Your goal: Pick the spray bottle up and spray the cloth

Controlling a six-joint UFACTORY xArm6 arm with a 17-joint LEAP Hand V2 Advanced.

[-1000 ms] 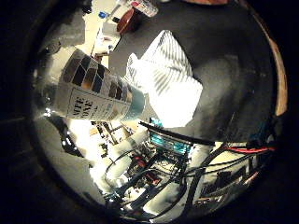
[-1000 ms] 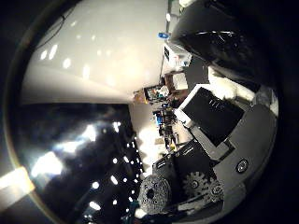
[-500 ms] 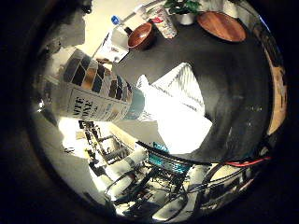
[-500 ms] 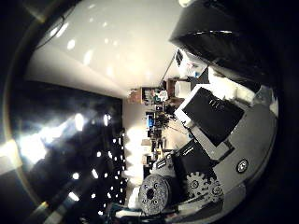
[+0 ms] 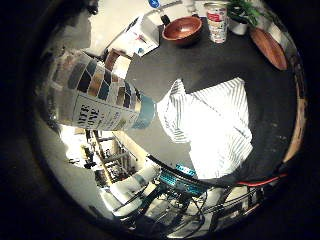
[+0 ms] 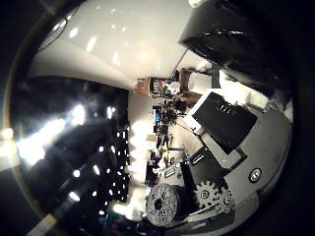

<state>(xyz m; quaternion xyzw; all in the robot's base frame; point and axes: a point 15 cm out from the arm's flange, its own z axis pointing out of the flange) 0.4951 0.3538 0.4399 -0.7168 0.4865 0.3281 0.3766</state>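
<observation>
Spray bottle point(image 5: 97, 97) close to palm, teal end toward striped cloth point(image 5: 215, 125); robot hand point(image 6: 221, 142) grip indiscernible.

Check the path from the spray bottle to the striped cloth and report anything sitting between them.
Nothing visible blocks it. The spray bottle sits close to the palm, and the striped cloth lies on the dark table right beyond it. The wooden bowl and can stand farther off, past the cloth.

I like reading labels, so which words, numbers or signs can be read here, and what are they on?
Spray bottle: large letters on its label, curved away and partly cut off; no whole word reads.
Can on the black table: red and white label, print too small to read.
White box beside the wooden bowl: markings too blurred to read.
</observation>
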